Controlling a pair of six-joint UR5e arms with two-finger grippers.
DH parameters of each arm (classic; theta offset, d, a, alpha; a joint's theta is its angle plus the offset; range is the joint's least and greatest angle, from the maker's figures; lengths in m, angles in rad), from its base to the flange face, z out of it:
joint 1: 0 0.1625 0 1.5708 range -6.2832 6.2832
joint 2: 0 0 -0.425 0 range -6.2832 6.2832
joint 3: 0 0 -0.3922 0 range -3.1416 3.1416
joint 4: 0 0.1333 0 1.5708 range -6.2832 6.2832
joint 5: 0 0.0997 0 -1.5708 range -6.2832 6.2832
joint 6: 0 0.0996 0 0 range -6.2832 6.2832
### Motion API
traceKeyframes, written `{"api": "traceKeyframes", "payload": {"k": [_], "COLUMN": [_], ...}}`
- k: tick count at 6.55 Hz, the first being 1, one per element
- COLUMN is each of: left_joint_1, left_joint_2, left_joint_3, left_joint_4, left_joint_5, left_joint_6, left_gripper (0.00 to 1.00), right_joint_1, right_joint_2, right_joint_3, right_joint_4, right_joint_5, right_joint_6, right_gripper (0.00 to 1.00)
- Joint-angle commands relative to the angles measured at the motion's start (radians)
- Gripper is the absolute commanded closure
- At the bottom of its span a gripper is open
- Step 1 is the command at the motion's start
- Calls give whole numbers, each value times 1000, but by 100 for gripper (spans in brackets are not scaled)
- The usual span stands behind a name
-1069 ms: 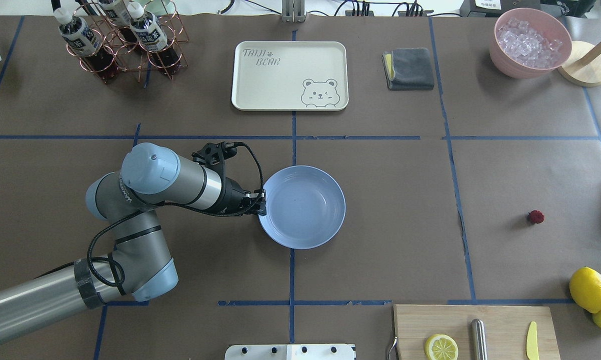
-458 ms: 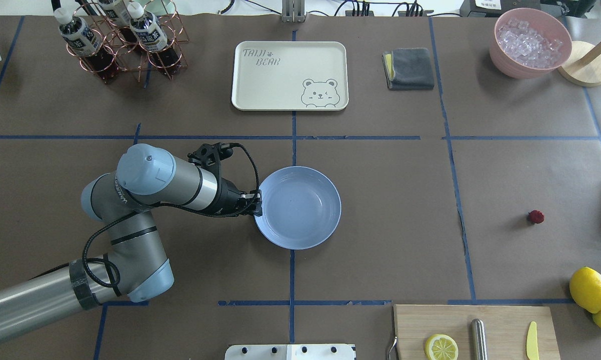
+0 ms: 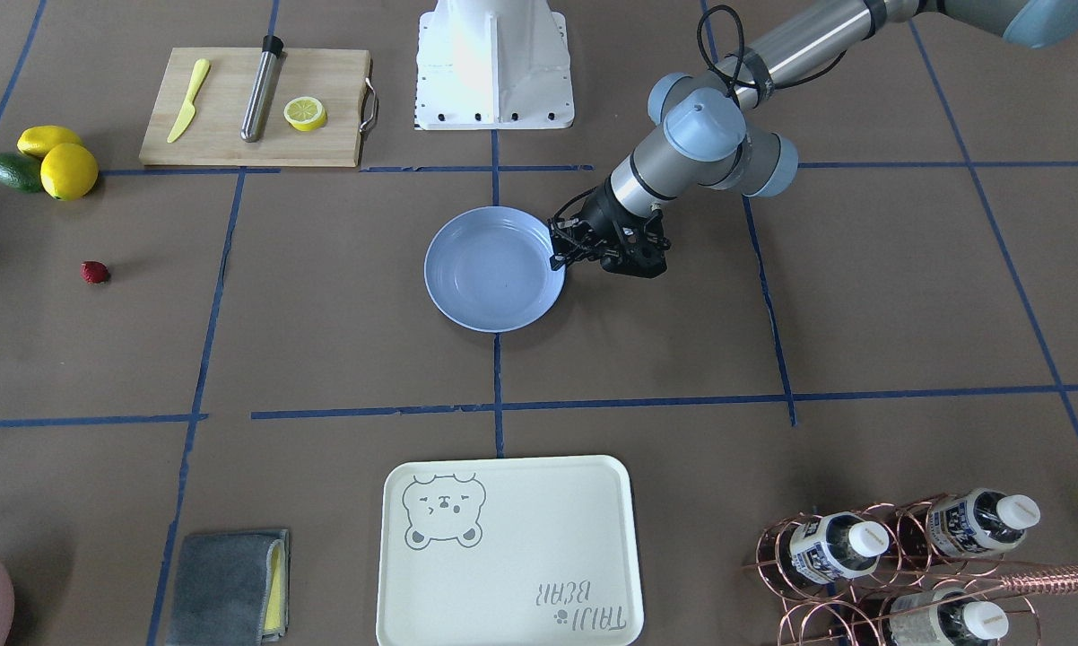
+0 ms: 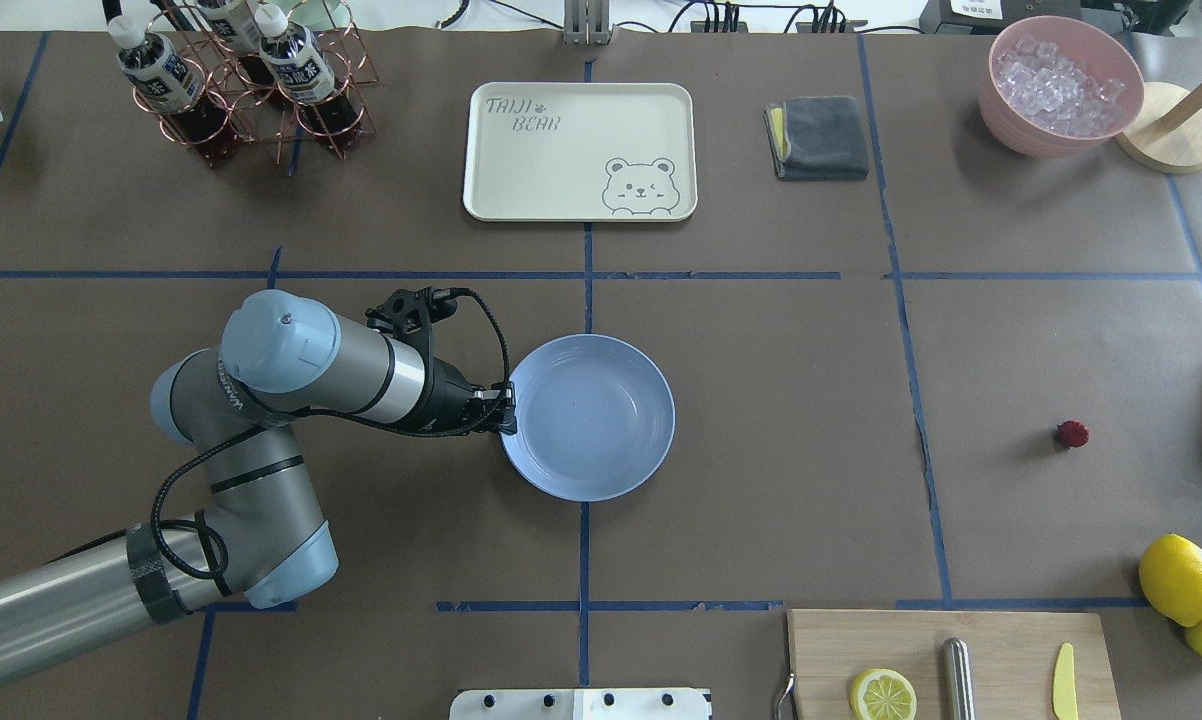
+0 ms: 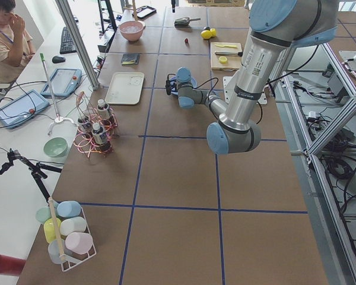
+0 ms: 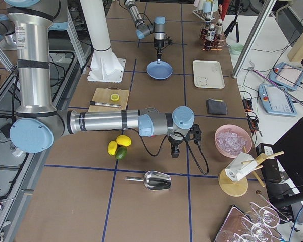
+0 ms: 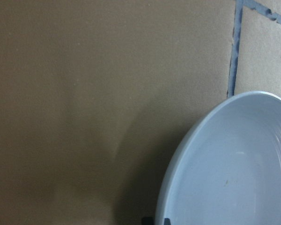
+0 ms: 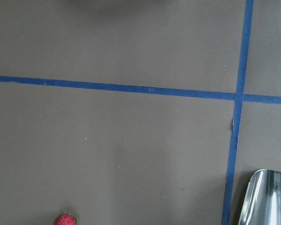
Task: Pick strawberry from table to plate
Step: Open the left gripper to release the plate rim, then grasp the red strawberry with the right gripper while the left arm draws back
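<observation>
Obs: strawberry (image 4: pixel 1072 434) small, dark red, roundish, green calyx visible in the right wrist view. It lies on the table (image 4: pixel 781 400), far toward the robot's right, inside a taped grid cell and clear of the lines. The plate (image 4: pixel 588 417) is round, shallow, glossy pale blue, empty, open side up, astride the centre tape line. Berry and plate well apart.

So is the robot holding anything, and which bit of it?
The left end effector pinches the plate by its rim, at the edge nearest that arm.
</observation>
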Motion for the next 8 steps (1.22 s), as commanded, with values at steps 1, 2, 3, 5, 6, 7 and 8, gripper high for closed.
{"api": "traceKeyframes", "payload": {"k": [1,2,3,5,6,7,8], "left_joint_1": [0,0,-6,-32,-45,-58,-59], "left_joint_2": [10,10,14,37,39,39,37], "left_joint_3": [-3,-13,-53,-115,-115,-115,-116], "left_joint_4": [0,0,0,2,3,3,3], "left_joint_5": [2,2,0,2,3,3,3], "left_joint_6": [0,0,0,0,0,0,0], "left_gripper": [31,24,23,23,23,23,23], "right_joint_1": [0,-9,-24,-173,-274,-369,-464], "right_joint_2": [2,3,5,-24,-75,-140,-156], "right_joint_3": [-1,4,33,158,183,177,177], "right_joint_4": [1,1,2,28,177,379,460], "right_joint_5": [0,0,0,-107,-208,-251,-334], "right_joint_6": [0,5,71,319,486,655,787], "right_gripper": [0,0,0,0,0,0,0]}}
